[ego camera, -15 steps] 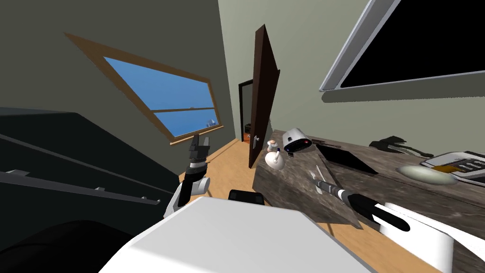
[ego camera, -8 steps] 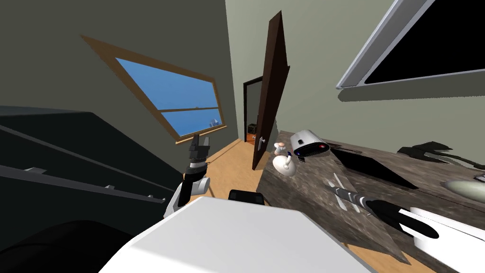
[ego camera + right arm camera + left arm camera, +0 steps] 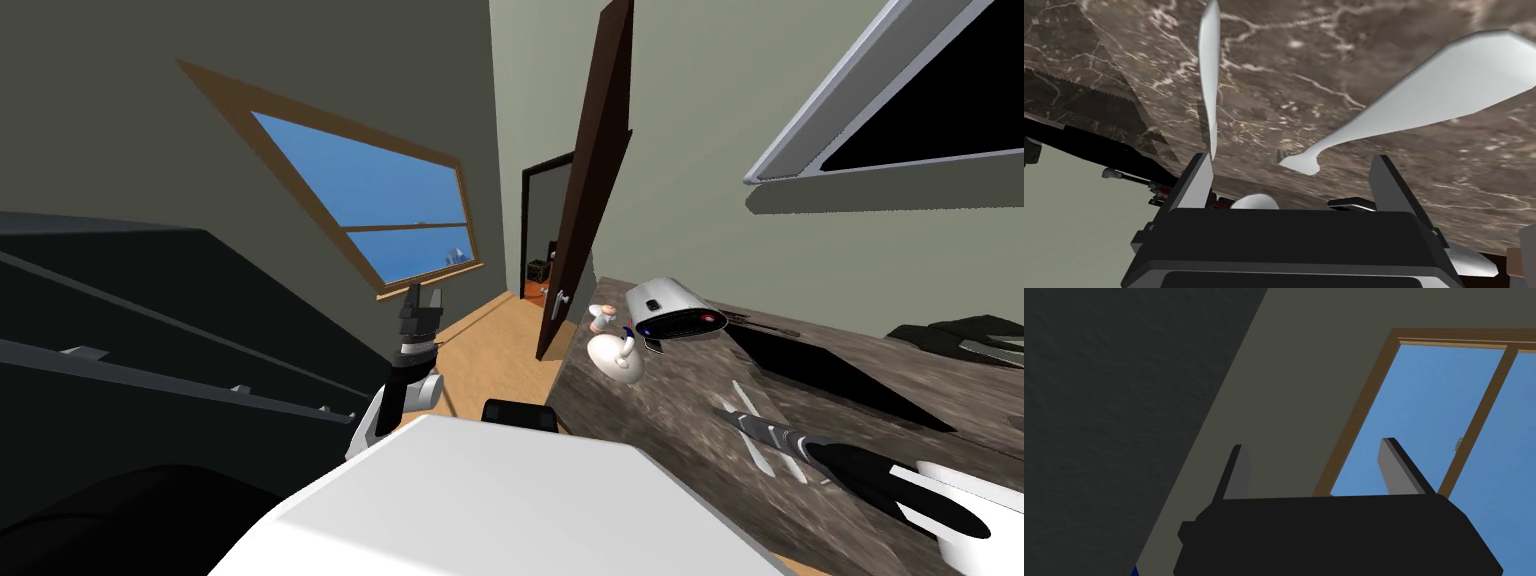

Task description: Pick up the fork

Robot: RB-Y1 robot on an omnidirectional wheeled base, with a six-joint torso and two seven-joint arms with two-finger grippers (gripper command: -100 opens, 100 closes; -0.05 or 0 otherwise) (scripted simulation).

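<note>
Off to my right, from three to five o'clock in the head view, the dark veined table (image 3: 640,410) takes up the most room. A tall dark brown door (image 3: 590,190) stands ajar past its far end, at about one o'clock. On the far part of the table sit a white and black device (image 3: 672,308) and, just beside it, a small white jug (image 3: 612,356). The left tool (image 3: 1313,444) is raised at nine o'clock in the head view, well apart from the table, with its fingers spread wide and nothing between them. The right tool (image 3: 1289,159) hangs low over the table top, also spread to its full gap and holding nothing. The fork (image 3: 1404,105) lies flat on the table in front of it. Taking that tool's reach as twelve o'clock, the fork's long axis runs from eight to two o'clock: the tines point back toward the tool's body and the handle runs away past the right-hand finger. The tines end midway between the two fingertips, clear of both. The fork is plain white, with short tines, a thin neck and a handle that broadens toward its far end. A slim white utensil (image 3: 1208,75) runs toward twelve o'clock from just beyond the other fingertip, apart from the fork.
</note>
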